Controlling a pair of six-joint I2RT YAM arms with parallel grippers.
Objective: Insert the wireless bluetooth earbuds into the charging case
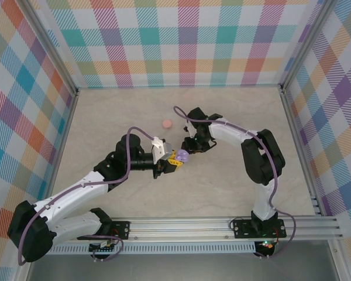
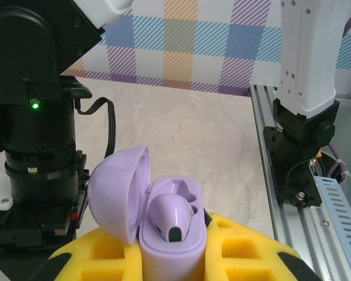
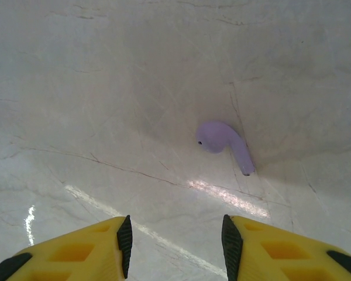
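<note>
Yellow-padded left jaws grip a lilac charging case (image 2: 171, 240) by its base, its lid (image 2: 120, 193) swung up clear of them. One lilac earbud (image 2: 171, 218) sits in its place, and the neighbouring socket (image 2: 184, 187) stands empty. The right jaws hang wide apart above the counter (image 3: 76, 88), holding nothing. The second lilac earbud (image 3: 225, 143) lies flat ahead of them, nearer the right-hand jaw's line than the middle of the gap.

That offset is the likely trouble. A close from here could catch the stem alone, or send the smooth little bud sliding across the counter instead of lifting it. Even a clean pinch may leave it skewed, so that it meets the empty socket askew and jams, or knocks the seated bud loose. A hard push on the case could also twist it in the left jaws. A pink disc (image 1: 167, 123), apparently another case, lies on the counter well beyond both pairs of jaws.
</note>
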